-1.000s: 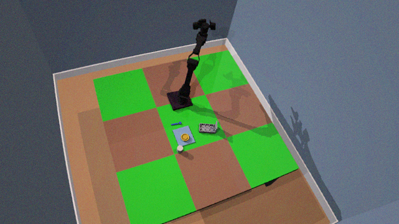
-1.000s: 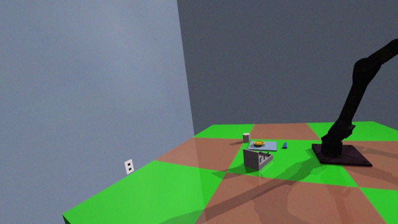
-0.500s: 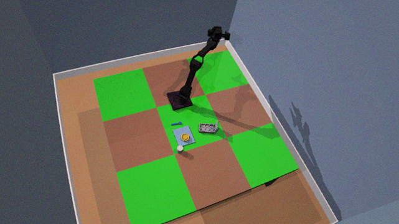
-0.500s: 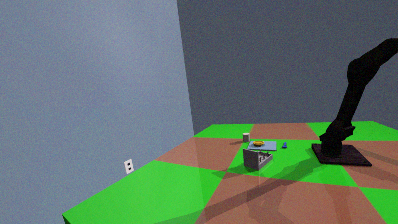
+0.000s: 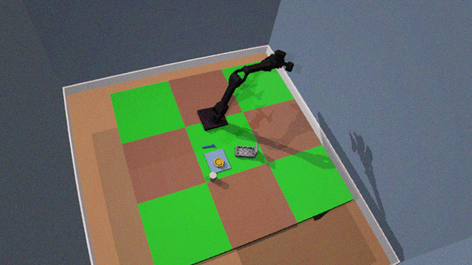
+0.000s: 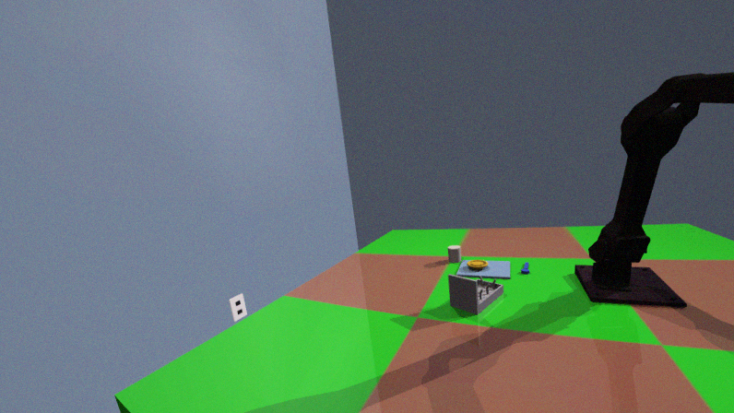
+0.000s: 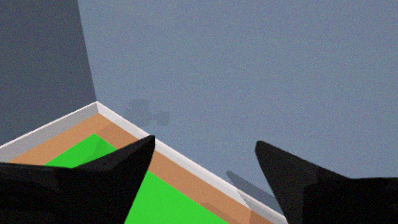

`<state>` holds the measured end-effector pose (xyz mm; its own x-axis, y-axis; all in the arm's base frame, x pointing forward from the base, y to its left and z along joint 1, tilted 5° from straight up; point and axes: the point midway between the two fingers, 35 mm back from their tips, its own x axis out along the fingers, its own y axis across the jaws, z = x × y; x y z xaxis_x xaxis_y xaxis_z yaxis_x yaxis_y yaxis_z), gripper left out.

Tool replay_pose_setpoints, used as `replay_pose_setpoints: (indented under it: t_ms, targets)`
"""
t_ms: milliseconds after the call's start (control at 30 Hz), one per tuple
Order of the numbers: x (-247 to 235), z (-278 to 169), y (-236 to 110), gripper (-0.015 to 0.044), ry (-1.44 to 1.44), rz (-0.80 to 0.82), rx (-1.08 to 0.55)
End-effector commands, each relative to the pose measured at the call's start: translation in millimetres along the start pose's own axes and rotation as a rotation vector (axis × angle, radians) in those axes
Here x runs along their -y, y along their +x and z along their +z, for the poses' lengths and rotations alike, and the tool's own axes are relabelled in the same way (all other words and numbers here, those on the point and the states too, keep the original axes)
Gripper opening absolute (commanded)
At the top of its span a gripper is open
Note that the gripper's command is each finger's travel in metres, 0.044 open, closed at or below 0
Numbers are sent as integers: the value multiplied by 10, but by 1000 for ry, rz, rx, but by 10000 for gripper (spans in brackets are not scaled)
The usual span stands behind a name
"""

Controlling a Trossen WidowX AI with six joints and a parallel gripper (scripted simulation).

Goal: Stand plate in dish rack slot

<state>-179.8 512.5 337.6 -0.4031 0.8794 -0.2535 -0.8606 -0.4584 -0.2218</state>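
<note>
Your end effector (image 7: 204, 150) gapes wide, empty, far from the dish rack (image 5: 246, 151); the rack's slots are too small to discern.

No legible text, labels, brands, numbers or signs anywhere in the three views. Nothing printed on plate (image 5: 219, 162), dish rack (image 5: 245, 152), blue mat (image 5: 217, 161), white cup (image 5: 212, 175) or wall outlet (image 6: 237, 306).

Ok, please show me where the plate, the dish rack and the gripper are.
plate (image 5: 219, 162): top view, its yellow centre.
dish rack (image 6: 464, 295): exterior view, its grey side wall.
gripper (image 7: 205, 150): wrist view, gap midway between the open fingertips.
</note>
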Motion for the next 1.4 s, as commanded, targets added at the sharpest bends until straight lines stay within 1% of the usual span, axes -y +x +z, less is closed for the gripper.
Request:
replay_pose_setpoints:
  t_ms: [0,167,333,533,700,867,1000,1167,1367]
  targets:
    - [532,-198,-136,400,15,-101,-65]
    - [1196,-557,-359,400,56,-218,-174]
    - [1800,-927,-690,400,110,-332,-283]
    - [2435,-1378,-1213,400,204,-471,-407]
    - [2854,-1733,-1749,400,295,-587,-499]
    - [3151,-2043,-2337,400,393,-702,-576]
    - [3256,-2207,-2628,400,443,-750,-619]
    - [3387,-2572,-3243,400,556,-828,-724]
    - [3394,-2946,-4000,400,713,-916,-827]
